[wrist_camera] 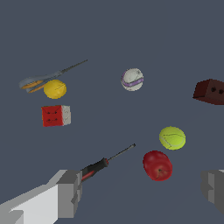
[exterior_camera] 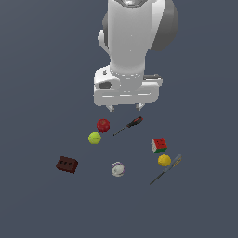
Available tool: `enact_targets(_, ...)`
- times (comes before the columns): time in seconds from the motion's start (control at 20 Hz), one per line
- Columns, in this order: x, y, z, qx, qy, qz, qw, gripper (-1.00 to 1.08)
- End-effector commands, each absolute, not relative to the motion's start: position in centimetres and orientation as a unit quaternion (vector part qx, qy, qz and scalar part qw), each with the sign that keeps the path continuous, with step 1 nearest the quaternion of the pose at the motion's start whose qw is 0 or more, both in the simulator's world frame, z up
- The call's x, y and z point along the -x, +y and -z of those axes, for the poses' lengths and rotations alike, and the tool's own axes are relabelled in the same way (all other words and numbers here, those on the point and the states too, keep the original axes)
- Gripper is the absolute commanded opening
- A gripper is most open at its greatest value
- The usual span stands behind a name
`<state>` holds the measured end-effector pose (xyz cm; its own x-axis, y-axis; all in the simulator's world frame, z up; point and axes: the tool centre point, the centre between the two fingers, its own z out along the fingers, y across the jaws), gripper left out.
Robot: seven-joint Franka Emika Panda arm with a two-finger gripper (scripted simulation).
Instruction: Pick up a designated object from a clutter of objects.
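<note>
Only exterior view shows cube's (exterior_camera: 159, 145) green face.

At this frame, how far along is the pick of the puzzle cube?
Nothing looks done: the puzzle cube sits on the floor beside the yellow ball. In hand: nothing; the gripper hangs open and empty above the screwdriver and apple. Left: move over the cube, descend, grasp, lift.

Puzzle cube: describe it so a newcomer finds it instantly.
Start at the white arm, then look toward the exterior view's right edge of the scattered items. The puzzle cube sits just above the yellow ball; it is the only boxy item with gridded red, green and white faces.
</note>
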<state>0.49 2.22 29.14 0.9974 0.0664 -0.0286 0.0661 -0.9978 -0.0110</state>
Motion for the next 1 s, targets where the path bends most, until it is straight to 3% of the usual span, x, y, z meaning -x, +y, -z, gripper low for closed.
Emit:
enact_targets(0.0,-1.0,3.3,-27.8,0.999,-0.034,-0.014,0.002,1.00)
enact_targets(0.5,-3.2,11.1,-19.0,0.999,-0.043,-0.007,-0.007,1.00)
enact_targets(0.95,-2.8,18.0,-11.3,0.999,-0.053,-0.001,-0.004,1.00)
